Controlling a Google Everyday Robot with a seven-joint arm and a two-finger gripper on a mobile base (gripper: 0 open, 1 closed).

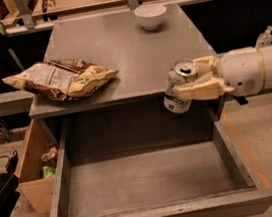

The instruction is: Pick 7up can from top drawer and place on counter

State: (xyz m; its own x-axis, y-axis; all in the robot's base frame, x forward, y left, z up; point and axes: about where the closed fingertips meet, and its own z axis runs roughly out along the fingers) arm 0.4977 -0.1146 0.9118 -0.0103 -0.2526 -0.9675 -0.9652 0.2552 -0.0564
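Note:
My gripper (192,78) comes in from the right on a white arm and is shut on the 7up can (179,87), a silvery-white can with green markings and a pull-tab top. It holds the can tilted in the air, at the counter's (123,51) front right edge and well above the top drawer (151,179). The drawer is pulled wide open, and its flat grey bottom is bare.
A crumpled chip bag (61,79) lies on the counter's left side. A white bowl (151,16) stands at the counter's back. A tan cardboard box (32,168) with small items stands on the floor left of the drawer. A wooden bench runs behind.

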